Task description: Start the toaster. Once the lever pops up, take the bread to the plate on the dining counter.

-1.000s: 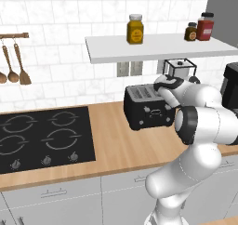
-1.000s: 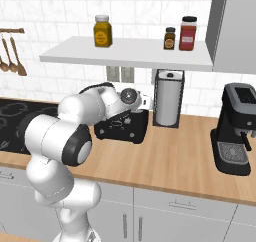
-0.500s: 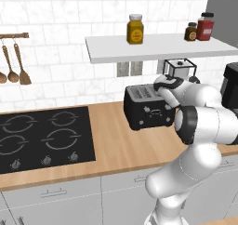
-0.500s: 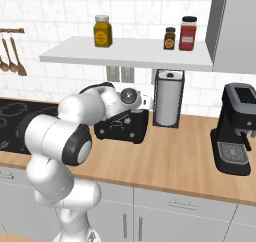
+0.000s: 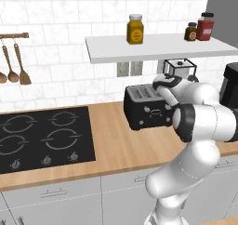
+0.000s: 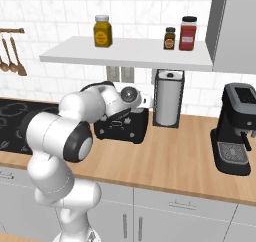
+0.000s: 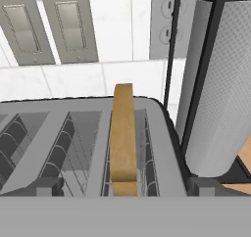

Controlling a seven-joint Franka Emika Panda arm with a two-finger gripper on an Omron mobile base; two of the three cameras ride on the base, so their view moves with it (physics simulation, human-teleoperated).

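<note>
White-tiled kitchen wall behind, with two wall switches (image 7: 49, 30) and an outlet (image 7: 164, 20), above a light-wood tabletop (image 5: 116, 140). On that tabletop, against the wall, the toaster (image 5: 148, 109), black, long face toward the room, top slots silvery.

Hand (image 6: 125, 106) poised just above the toaster's top, looking down along the slots. Fingers spread as wide as they go, nothing between them, nothing touched.

Straight ahead of the hand, centred between the two fingertips: the bread (image 7: 122, 138), a tan slice standing on edge in one slot, top edge proud of the metal. Long axis running directly away from the hand, parallel to the slots. Empty slot beside it on the hand's left; toaster's outer rim on the right, then the paper towel holder (image 7: 215, 84) just beyond, close alongside.

Lever hard to make out from here; position impossible to tell.

Judged from this: pinch likely across the slice's thin faces, one finger on each side, then a lift straight out along the slot. Little spare room on the right, so risk of brushing the slot wires or the towel roll.
</note>
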